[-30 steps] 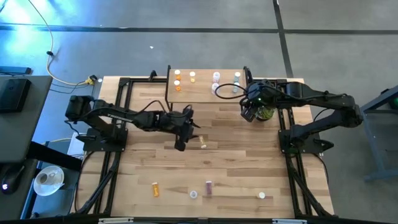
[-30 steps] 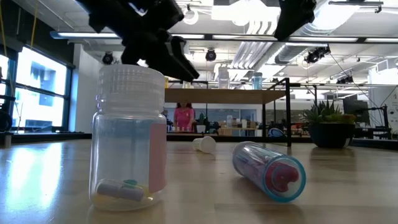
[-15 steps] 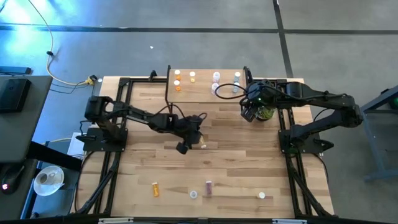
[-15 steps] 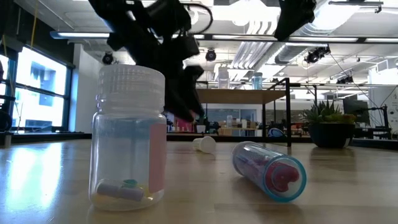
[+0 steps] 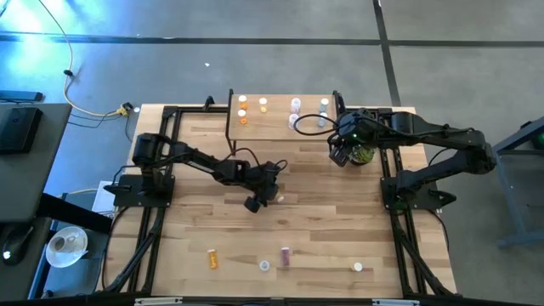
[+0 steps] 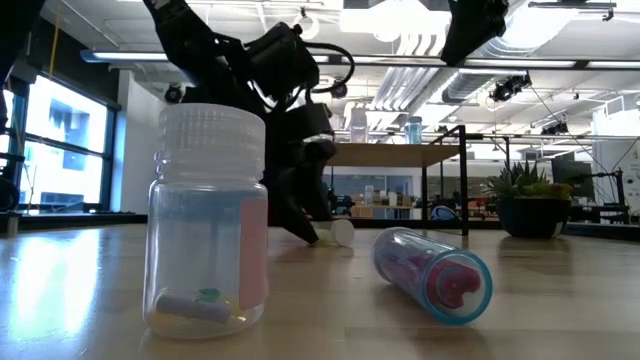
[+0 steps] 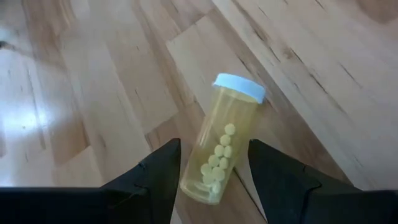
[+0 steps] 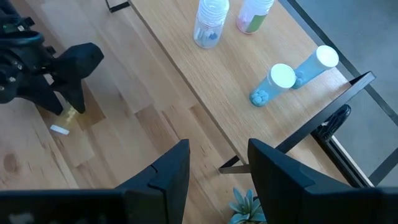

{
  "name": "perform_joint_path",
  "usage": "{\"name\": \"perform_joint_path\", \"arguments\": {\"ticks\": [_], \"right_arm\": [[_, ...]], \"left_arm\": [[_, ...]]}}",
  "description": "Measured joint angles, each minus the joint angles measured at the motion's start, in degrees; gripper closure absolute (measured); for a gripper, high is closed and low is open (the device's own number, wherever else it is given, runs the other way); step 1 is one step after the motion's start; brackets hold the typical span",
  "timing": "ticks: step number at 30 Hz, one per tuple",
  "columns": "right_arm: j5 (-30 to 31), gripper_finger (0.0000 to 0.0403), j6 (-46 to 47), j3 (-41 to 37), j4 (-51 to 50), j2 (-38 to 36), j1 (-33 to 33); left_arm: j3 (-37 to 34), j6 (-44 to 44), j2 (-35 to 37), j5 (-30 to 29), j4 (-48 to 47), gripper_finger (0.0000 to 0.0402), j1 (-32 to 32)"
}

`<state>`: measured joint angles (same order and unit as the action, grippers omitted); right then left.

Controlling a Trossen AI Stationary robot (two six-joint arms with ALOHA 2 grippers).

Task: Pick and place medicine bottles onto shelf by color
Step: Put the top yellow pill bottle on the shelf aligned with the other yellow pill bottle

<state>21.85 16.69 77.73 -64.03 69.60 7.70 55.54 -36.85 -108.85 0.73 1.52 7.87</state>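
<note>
A yellow-amber white-capped bottle lies on its side at the middle of the plank table; it also shows in the high view. My left gripper is open and low over it, one finger on each side of its bottom end; in the low view it reaches down to the table top. My right gripper is open and empty, above the shelf's near right corner. Orange, pale and bluish bottles stand on the shelf. My left gripper's fingers slant down from the table's left, along the lying bottle, on either side of its bottom end. I cannot tell whether they touch it. The bottle lies on the table.
A potted plant stands beside my right gripper. Near the table's front edge lie an orange bottle, a purple one and two white ones. In the low view a clear bottle stands close.
My left gripper has gone almost straight down to the table, tipping its fingers downward, until they straddle the lying amber bottle. The bottle has stayed where it was.
</note>
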Motion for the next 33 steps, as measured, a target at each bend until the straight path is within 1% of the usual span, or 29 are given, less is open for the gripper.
{"name": "perform_joint_path", "arguments": {"ticks": [11, 14, 20, 23, 25, 28, 33], "right_arm": [[-0.31, 0.0249, 1.33, 0.00, 0.02, 0.00, 0.00], [-0.31, 0.0249, 1.35, 0.00, 0.02, 0.00, 0.00], [-0.42, 0.0249, 1.33, 0.00, 0.00, 0.00, 0.00], [-0.42, 0.0249, 1.33, 0.00, 0.00, 0.00, 0.00], [-0.93, 0.0249, 1.35, 0.00, 0.02, 0.00, 0.02], [-2.05, 0.0249, 1.33, 0.00, 0.03, 0.00, 0.01], [-6.97, 0.0249, 1.33, 0.00, 0.84, 0.00, 0.02]], "left_arm": [[0.04, 6.52, -0.42, 0.75, -0.45, 0.0227, 0.43], [0.06, 8.08, -0.42, 0.73, -1.15, 0.0246, 0.43], [0.06, 10.30, -0.44, 0.76, -1.49, 0.0309, 0.32], [0.06, 11.31, -0.44, 0.65, -1.47, 0.0328, 0.32], [0.06, 12.43, -0.44, 0.52, -1.38, 0.0330, 0.32], [-0.01, 14.18, -0.50, 0.41, -0.63, 0.0323, 0.28], [-0.20, 15.49, -0.18, 0.35, 1.20, 0.0316, 0.00]]}}
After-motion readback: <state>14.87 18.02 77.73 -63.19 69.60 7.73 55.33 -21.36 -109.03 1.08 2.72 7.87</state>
